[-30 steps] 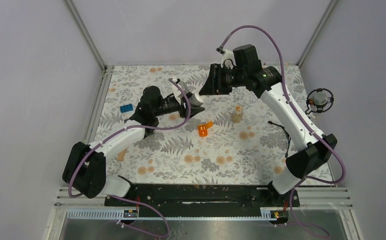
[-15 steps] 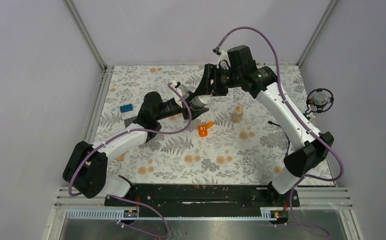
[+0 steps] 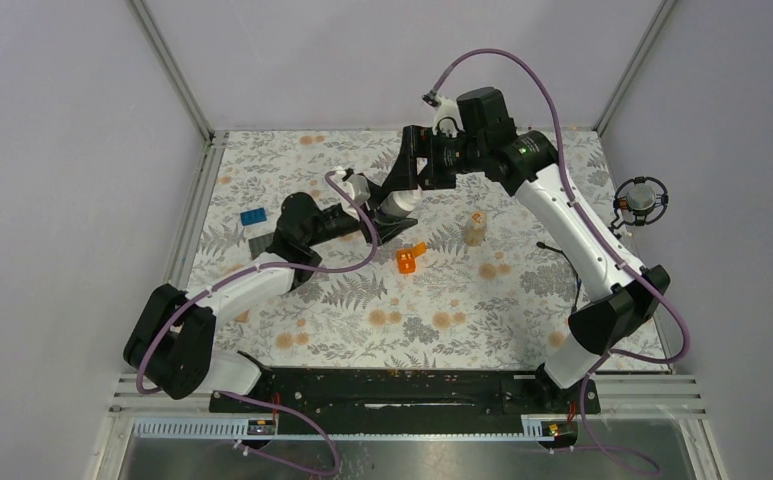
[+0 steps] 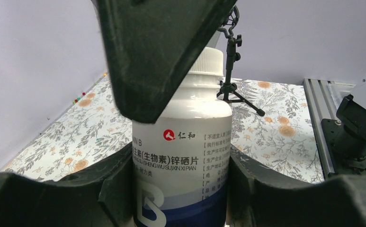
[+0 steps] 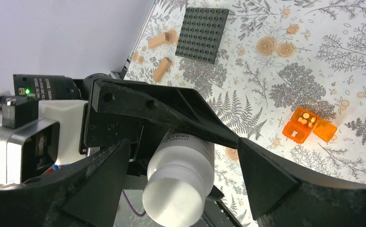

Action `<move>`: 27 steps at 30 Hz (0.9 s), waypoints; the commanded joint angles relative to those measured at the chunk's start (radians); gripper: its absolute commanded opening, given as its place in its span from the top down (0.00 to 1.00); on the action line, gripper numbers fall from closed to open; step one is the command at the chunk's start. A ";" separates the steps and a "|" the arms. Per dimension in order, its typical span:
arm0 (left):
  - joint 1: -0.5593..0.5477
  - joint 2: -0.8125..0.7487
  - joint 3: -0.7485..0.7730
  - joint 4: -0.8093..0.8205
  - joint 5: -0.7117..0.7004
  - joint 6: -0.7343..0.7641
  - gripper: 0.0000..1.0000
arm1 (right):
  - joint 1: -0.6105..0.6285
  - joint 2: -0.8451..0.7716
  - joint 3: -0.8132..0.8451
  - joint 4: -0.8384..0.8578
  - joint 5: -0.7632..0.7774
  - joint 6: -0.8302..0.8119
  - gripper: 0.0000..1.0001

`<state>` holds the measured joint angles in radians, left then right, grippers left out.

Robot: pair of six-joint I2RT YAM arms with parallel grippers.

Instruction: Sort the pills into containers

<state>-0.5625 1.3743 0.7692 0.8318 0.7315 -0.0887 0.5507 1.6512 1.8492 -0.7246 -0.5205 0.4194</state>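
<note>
My left gripper (image 3: 386, 212) is shut on the white-and-dark bottle (image 3: 395, 203) and holds it above the table, cap pointing at the right arm. In the left wrist view the bottle (image 4: 181, 156) stands between the two pads, white cap on. My right gripper (image 3: 403, 188) is open, its jaws on either side of the cap (image 5: 176, 201) with gaps on both sides. The orange hinged-lid box (image 3: 408, 258) lies open on the mat with pills inside (image 5: 307, 124). The clear tan bottle (image 3: 474, 229) stands to its right.
A dark grey studded plate (image 5: 203, 34) and two wooden blocks (image 5: 162, 69) lie on the left part of the mat. A blue brick (image 3: 253, 217) lies at the far left. A small black tripod (image 4: 230, 71) stands on the right side.
The right gripper has opened wider, and its open jaws straddle the bottle's cap. The left gripper has shifted slightly left with the bottle.
</note>
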 commanded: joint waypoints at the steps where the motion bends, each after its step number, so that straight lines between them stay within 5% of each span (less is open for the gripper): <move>1: 0.014 -0.047 -0.011 0.129 0.041 -0.046 1.00 | -0.028 -0.065 0.001 0.030 -0.102 -0.104 0.09; 14: 0.021 -0.049 -0.008 0.163 0.098 -0.066 1.00 | -0.050 -0.119 -0.055 0.054 -0.201 -0.236 0.07; 27: 0.024 -0.069 0.028 0.178 0.158 -0.102 1.00 | -0.049 -0.050 0.010 0.013 -0.007 -0.208 0.22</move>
<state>-0.5434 1.3563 0.7567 0.9161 0.8349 -0.1780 0.5083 1.5780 1.8072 -0.6994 -0.6628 0.2005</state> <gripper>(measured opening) 0.528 0.807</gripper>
